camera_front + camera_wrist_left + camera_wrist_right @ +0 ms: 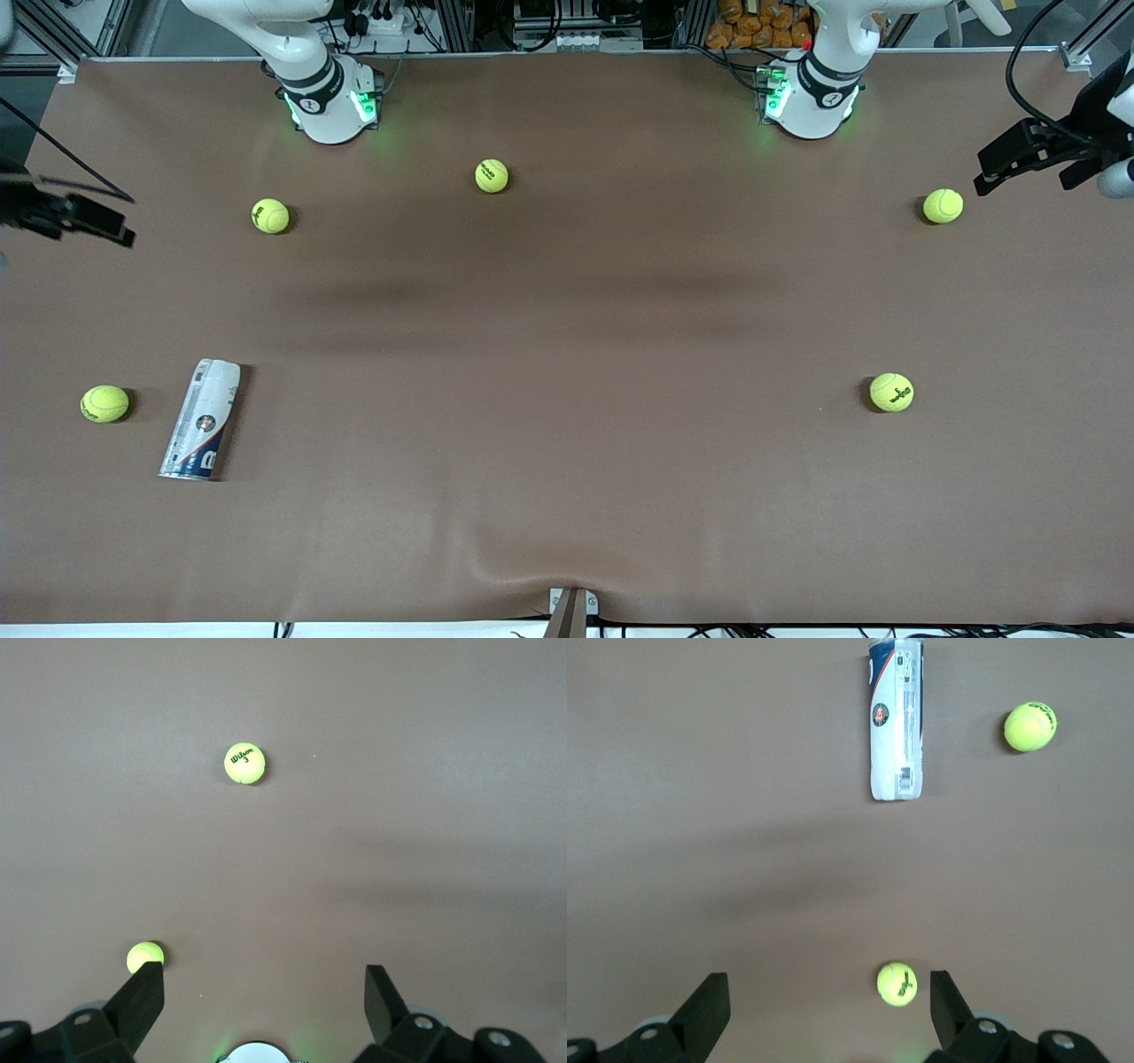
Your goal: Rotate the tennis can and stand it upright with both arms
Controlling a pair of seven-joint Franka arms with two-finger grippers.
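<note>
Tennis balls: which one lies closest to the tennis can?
The tennis ball right beside the lying tennis can, at the right arm's end of the table and near the front camera. The other four sit well away from the can.

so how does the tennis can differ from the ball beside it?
The tennis can is a long clear cylinder with a white and dark blue label, lying on its side; the ball is a small yellow-green sphere. The can reaches nearer to the front camera than the ball. Both rest on the table at the right arm's end, apart, ungripped.
</note>
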